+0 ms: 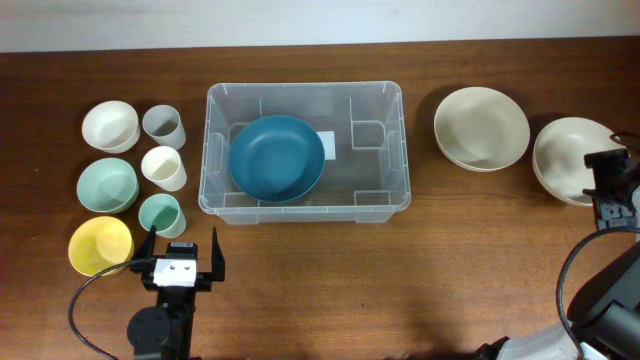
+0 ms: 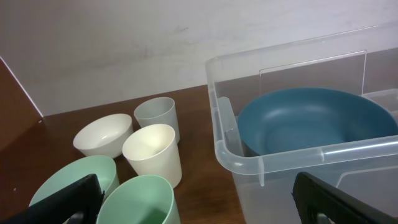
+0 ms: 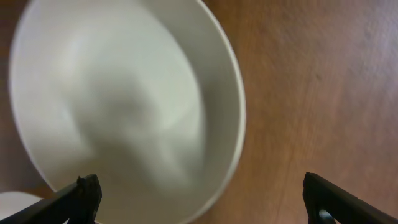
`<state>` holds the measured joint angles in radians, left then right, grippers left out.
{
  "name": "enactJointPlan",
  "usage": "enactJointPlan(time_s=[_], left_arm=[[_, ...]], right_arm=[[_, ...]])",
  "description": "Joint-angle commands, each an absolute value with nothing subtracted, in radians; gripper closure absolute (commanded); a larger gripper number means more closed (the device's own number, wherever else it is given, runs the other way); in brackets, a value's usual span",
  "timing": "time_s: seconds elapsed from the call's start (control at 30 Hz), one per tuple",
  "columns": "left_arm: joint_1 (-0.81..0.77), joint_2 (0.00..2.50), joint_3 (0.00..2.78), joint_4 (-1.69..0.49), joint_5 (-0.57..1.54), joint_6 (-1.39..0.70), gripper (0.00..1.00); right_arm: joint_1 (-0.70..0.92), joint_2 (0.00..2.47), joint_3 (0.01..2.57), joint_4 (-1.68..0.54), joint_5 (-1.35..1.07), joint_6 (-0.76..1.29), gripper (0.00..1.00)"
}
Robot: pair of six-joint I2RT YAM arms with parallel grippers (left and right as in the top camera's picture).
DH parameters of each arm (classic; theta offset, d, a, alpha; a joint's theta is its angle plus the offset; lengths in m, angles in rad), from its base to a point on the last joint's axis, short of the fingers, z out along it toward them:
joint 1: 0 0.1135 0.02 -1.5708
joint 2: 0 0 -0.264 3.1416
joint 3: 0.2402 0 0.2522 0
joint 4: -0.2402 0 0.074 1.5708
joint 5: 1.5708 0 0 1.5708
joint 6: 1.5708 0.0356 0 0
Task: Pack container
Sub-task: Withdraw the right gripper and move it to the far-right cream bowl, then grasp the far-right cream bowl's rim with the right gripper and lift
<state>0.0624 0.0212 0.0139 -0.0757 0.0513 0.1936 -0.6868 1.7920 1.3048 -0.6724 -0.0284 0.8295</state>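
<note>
The container, a clear plastic bin, stands mid-table with a dark blue bowl inside it. In the left wrist view its rim and the blue bowl lie ahead on the right. My left gripper hovers open just in front of the mint cup. That cup sits between the wide-spread fingers, nearer the left one, and nothing is held. My right gripper is open over the near edge of the off-white bowl, which fills the right wrist view.
Left of the bin stand a white bowl, a grey cup, a cream cup, a mint bowl and a yellow bowl. A beige bowl sits right of the bin.
</note>
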Motion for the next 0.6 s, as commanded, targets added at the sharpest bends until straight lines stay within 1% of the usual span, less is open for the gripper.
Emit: enactJointPlan(time_s=[0.0, 0.57], left_arm=[[0.067, 0.012, 0.009, -0.08, 0.048, 0.184, 0.0], [0.067, 0.012, 0.009, -0.08, 0.048, 0.184, 0.0]], right_arm=[[-0.694, 1.838, 1.297, -0.648, -0.044, 0.789, 0.01], [-0.696, 1.982, 1.297, -0.572, -0.053, 0.797, 0.01]])
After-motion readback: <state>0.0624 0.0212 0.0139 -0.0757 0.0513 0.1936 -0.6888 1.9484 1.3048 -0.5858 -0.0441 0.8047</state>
